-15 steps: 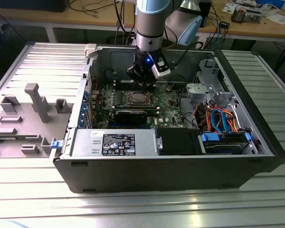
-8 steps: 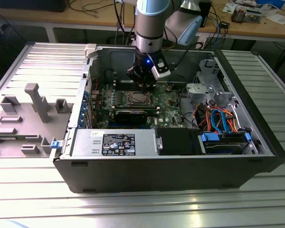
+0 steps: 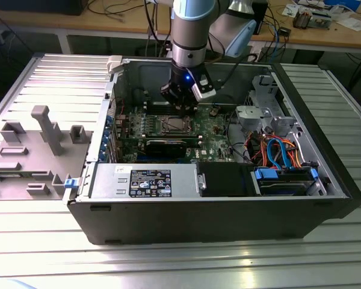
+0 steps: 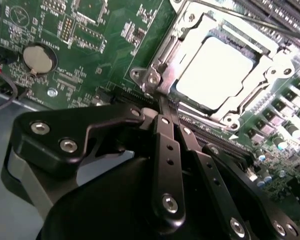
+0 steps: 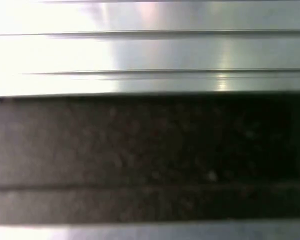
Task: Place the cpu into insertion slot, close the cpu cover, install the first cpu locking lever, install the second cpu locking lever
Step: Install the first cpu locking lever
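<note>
- Cpu (image 4: 214,70), a bright silver square, lies flat in the slot (image 4: 260,54) at the middle of the green motherboard (image 4: 105,47); it looks already seated.
- Cover (image 4: 172,55), a thin silvery frame, appears to lie down around the chip, its open middle showing the metal top.
- Tool (image 4: 162,107) hangs just beside one corner of the socket in the second wrist view, its black fingers (image 4: 166,145) pressed together to a narrow point and pinching nothing I can see.
- Thin metal rods, likely the locking levers, run along the socket's edges; whether either is latched I cannot tell.
- From across the room, the arm (image 3: 192,36) reaches straight down into an open computer case (image 3: 228,211) on a ribbed metal tabletop (image 3: 168,265), the tool (image 3: 182,102) just above the socket (image 3: 175,125).
- A grey fixture (image 3: 30,150) with upright blocks sits on the tabletop at the exterior view's left, well apart from the work.
- A round coin battery (image 4: 38,58) sits on the board, away from the socket.
- The first wrist view gives bright metal bands and a dark band, nothing I can name.
- Risks, as I judge them: the closed tip could slip off a thin lever and scrape the board or nearby connectors.
- Pushing down on a cover not fully seated could stress the chip or bend socket pins.
- A lever that misses its hook would spring back up.
</note>
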Controlling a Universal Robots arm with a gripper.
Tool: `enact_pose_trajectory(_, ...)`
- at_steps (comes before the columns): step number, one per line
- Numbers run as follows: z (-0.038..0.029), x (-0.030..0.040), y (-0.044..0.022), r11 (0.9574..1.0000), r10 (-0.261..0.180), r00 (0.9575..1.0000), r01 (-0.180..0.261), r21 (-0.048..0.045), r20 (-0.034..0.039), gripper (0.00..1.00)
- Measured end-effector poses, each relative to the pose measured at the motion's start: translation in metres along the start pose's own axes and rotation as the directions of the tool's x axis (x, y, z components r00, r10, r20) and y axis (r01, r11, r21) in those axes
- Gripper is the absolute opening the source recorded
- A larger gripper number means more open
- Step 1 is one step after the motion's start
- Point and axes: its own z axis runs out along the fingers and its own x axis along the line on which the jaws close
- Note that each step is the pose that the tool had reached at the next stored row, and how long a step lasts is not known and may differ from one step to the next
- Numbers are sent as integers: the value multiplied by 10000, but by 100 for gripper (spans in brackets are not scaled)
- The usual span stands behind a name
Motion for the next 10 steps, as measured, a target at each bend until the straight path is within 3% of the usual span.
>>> enact_pose_trajectory(4,-66,0,4,10000,0,10000,0,1,-1,11)
enact_pose_trajectory(10,-68,-1,-29,10000,-1,10000,1,16,-1,11)
